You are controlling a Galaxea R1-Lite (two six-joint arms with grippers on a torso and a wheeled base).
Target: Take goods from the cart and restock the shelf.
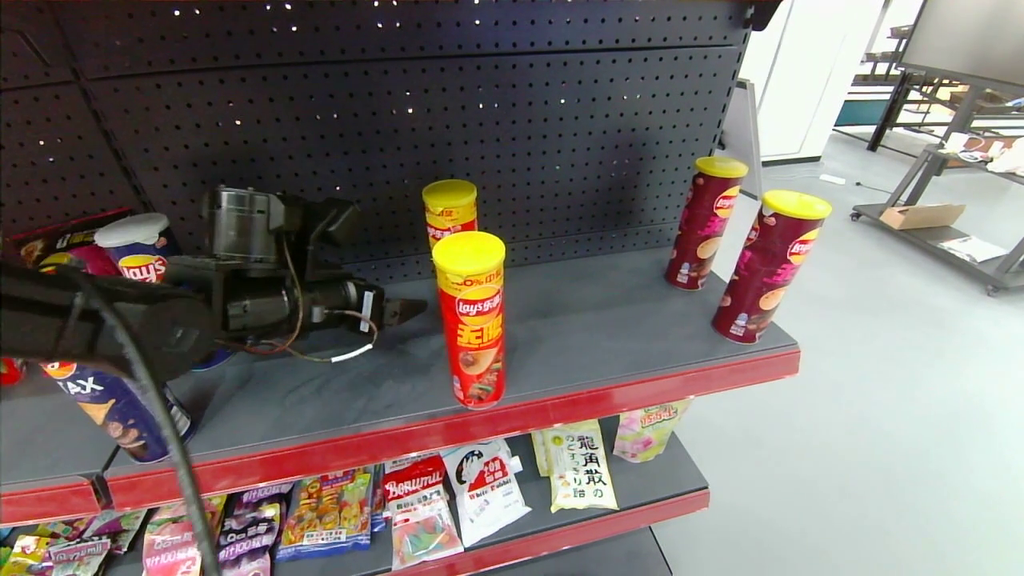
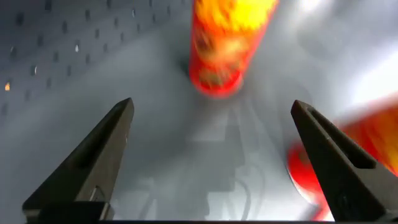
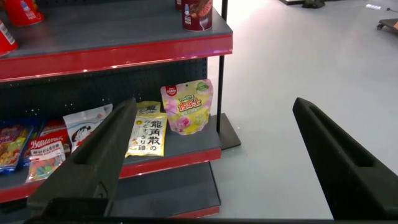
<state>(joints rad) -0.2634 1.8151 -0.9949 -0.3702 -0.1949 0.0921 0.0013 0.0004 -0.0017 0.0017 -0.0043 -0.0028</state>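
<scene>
left claw (image 1: 404, 309) open, empty, at 9 o'clock of red can (image 1: 470, 320) upright on shelf (image 1: 600, 336); right claw (image 3: 212, 106) open too; placement looks done, next: back off clean, refetch from cart.

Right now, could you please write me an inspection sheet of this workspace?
Surface: grey shelf board, red front edge.
Job's things: two red cans, two dark red cans, blue cans, all upright.
Clutter: nothing seen.
Grippers: left gripper open, empty, near the red cans; right gripper open, empty, facing the lower shelf.
Cables: thin wires hang loose behind the left gripper.
Surroundings: snack bags on the lower shelf; cardboard box far right.
</scene>
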